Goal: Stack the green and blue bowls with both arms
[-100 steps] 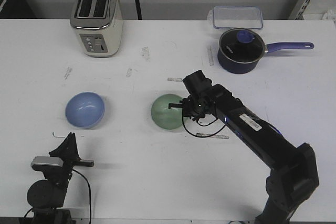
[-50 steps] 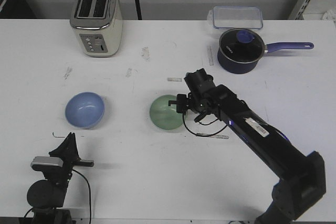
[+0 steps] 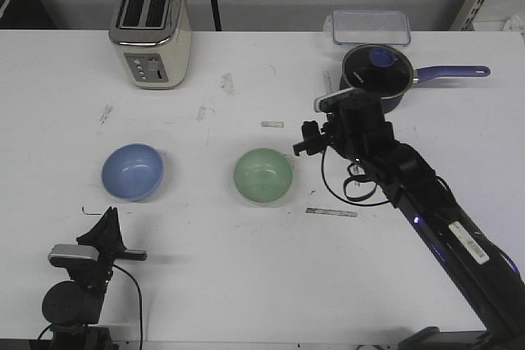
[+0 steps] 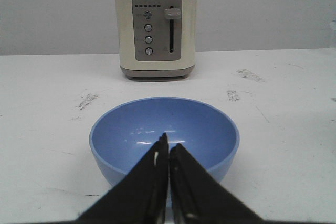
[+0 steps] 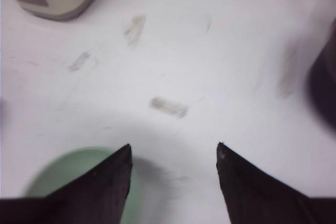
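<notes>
The pale green bowl [image 3: 262, 176] sits upright at the table's middle; part of it shows in the right wrist view [image 5: 73, 174]. My right gripper [image 3: 303, 145] is open and empty, raised just right of the green bowl, clear of its rim; in its wrist view [image 5: 174, 150] the jaws stand wide apart. The light blue bowl [image 3: 132, 171] sits upright to the left. My left gripper [image 3: 108, 227] is shut and empty at the front left, just in front of the blue bowl [image 4: 164, 127], with its tips [image 4: 169, 142] pointing at it.
A cream toaster [image 3: 151, 29] stands at the back left, beyond the blue bowl [image 4: 156, 27]. A dark navy saucepan [image 3: 376, 78] with a purple handle and a clear lidded box [image 3: 371, 27] are at the back right. Bits of tape [image 3: 331, 212] lie on the table.
My right gripper has let go of the green bowl's rim and drawn back to the right and up. The bowl, tipped before, now sits upright. The left arm has not moved.
</notes>
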Robot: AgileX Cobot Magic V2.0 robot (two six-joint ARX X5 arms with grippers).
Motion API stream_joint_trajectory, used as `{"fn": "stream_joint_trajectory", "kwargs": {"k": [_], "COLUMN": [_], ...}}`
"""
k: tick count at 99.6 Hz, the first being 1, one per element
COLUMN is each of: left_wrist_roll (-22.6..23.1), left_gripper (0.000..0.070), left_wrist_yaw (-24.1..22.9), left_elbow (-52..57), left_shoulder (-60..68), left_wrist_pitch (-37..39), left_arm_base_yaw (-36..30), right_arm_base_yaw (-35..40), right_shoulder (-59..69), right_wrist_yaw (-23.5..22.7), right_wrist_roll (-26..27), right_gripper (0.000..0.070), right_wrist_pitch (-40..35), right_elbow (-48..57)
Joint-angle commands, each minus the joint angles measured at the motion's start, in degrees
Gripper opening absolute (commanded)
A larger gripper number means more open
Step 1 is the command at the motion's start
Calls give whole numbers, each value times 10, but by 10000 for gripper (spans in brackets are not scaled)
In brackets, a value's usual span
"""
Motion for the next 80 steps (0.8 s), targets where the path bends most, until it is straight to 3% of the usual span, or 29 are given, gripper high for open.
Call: {"fn": "stream_joint_trajectory", "kwargs": {"k": [1,12,25,33,49,80], "left_wrist_roll": [-1,-1,-1,-1,-1,-1], "left_gripper": [2,2,2,2,2,2], "left_wrist_yaw": [0,0,0,0,0,0], "left_elbow": [-13,-13,-13,-13,-13,-13], "left_shoulder": [-1,-1,-1,-1,-1,-1], "left_wrist_pitch": [6,6,7,7,7,7], "left_arm_base_yaw": [1,1,1,1,1,1], "right_arm_base_yaw": [-16,-57,-110,-137,-173,-178], "right_shoulder": [-15,-62,-129,-173,-263,-442], "right_wrist_yaw": [2,2,2,2,2,0], "right_wrist_roll": [-96,-109,-105,-89,-73,-26], "right_gripper": [345,299,97,16,13,13], "right_wrist_pitch": [17,59,133,179,250,284], "right_elbow": [-17,-75,-164,-222,-332,-499]}}
